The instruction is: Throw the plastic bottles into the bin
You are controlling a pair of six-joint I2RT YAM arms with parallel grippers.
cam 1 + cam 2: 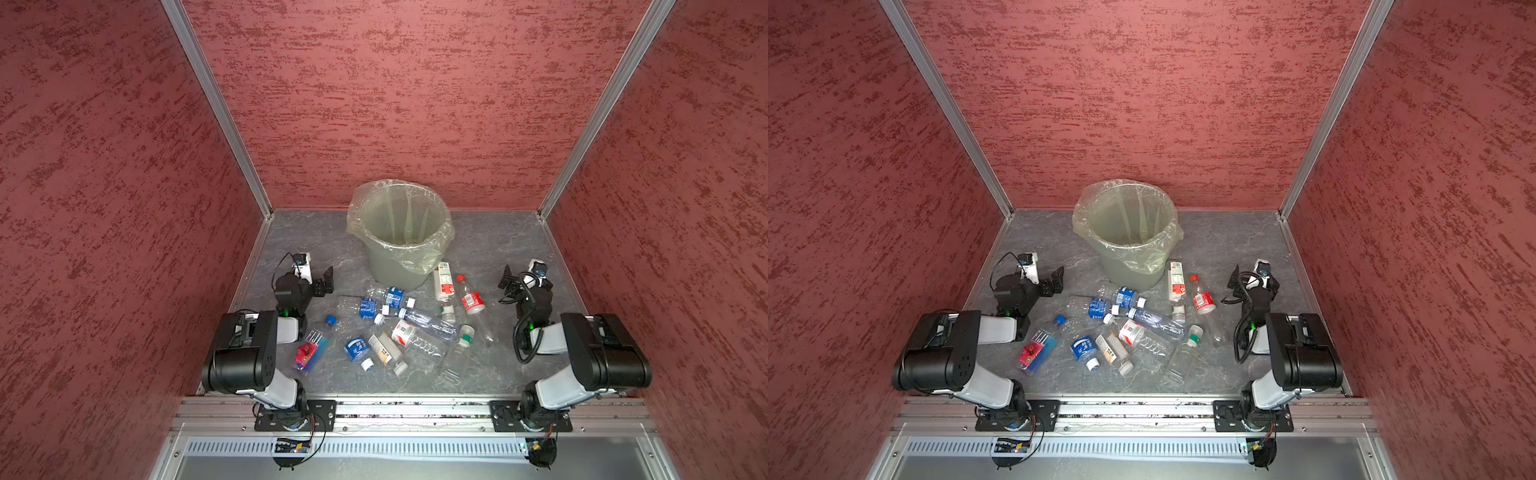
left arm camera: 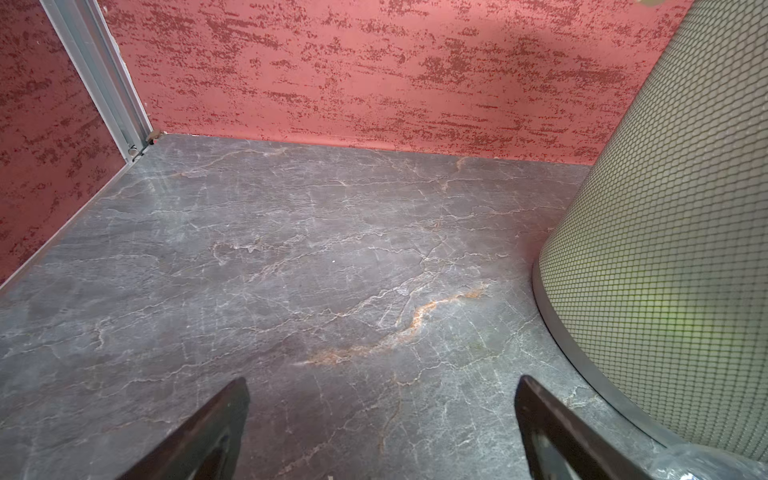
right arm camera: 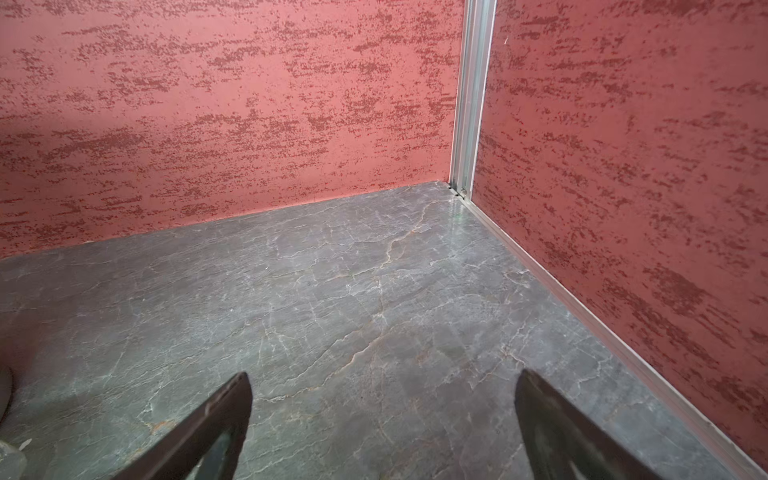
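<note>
Beneath and ahead of the left pincer (image 2: pixel 382 380) we see a grey marbled tabletop (image 2: pixel 291 270) running to the red mottled back wall (image 2: pixel 374 75). Well beyond that pincer, an aluminium corner post (image 2: pixel 95 66) stands where the back wall meets a side wall (image 2: pixel 41 124). Ahead of the right pincer (image 3: pixel 382 376) the same surface reaches a second post (image 3: pixel 473 83). Behind both pincers, in both top views, we find a metal rail (image 1: pixel 415 411) and a slotted duct (image 1: pixel 415 448).

Enclosure: three red mottled walls (image 1: pixel 415 104), joined at the far corners by aluminium posts (image 1: pixel 218 108). Table (image 1: pixel 478 237): grey marble-pattern surface, evenly lit. Aluminium rail (image 1: pixel 415 409) along the near edge.
</note>
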